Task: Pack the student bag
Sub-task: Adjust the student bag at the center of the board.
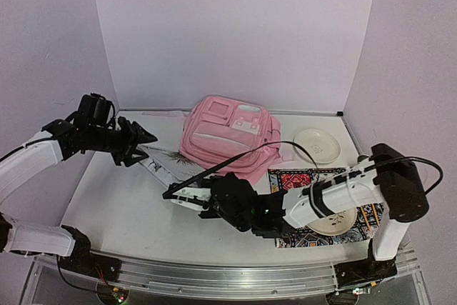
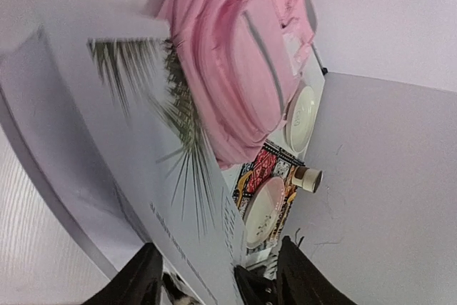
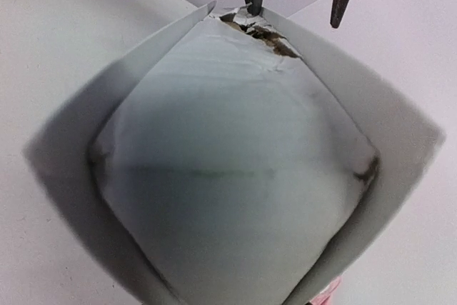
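Beside student bag (image 1: 227, 137), booklet (image 1: 163, 162) edge

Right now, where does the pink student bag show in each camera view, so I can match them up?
Top external: the student bag sits at centre, just behind the white booklet.
Left wrist: the bag is top centre, right of the booklet.
Right wrist: only a pink sliver at the bottom edge, probably the bag; the opened booklet fills the frame.
Shared landmark: the white booklet.
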